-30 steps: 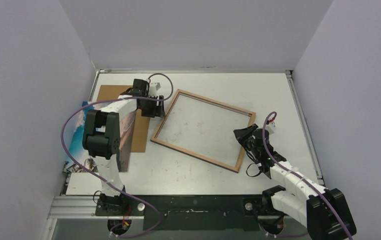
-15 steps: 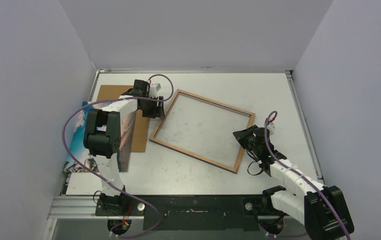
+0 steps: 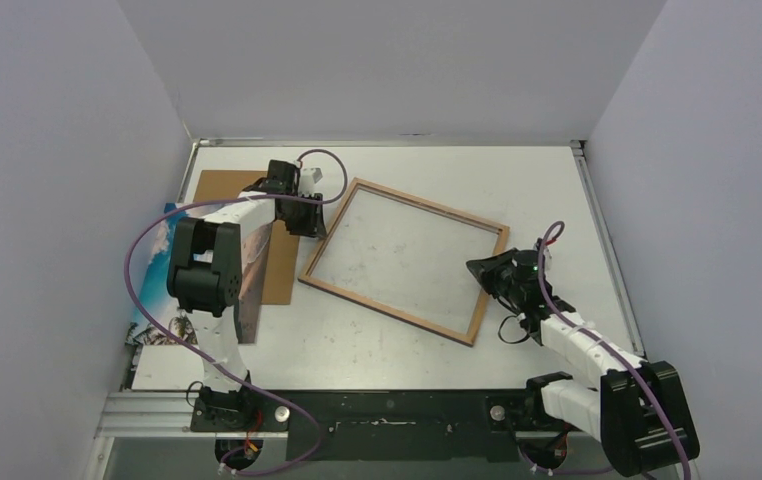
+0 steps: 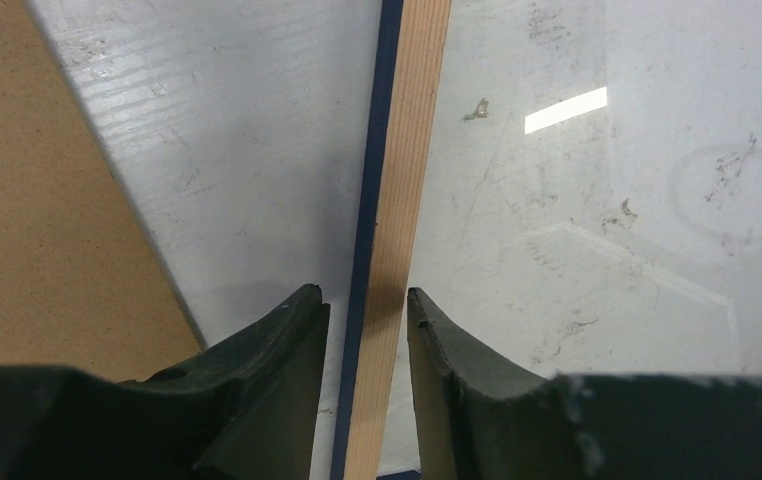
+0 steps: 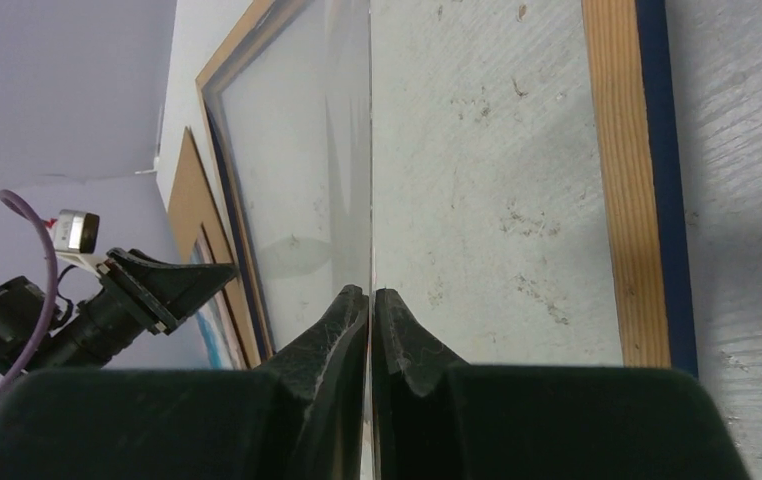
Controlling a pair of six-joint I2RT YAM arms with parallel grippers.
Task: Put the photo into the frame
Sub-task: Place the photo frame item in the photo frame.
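Observation:
The frame lies back-up in the middle of the table, wood-brown with a navy edge. My left gripper is open and straddles the frame's left rail near its middle; its midpoint lies over the rail. My right gripper is at the frame's right end, shut on the thin edge of the clear pane, seen edge-on, with the right rail beside it. The photo lies at the far left, partly hidden under the left arm.
A plain brown backing board lies at the back left, overlapping the photo. White walls close in the table on three sides. The arms' black mounting rail runs along the near edge.
My right wrist has turned while staying on the pane. The frame's near left corner has shifted slightly left. The left arm has not moved.

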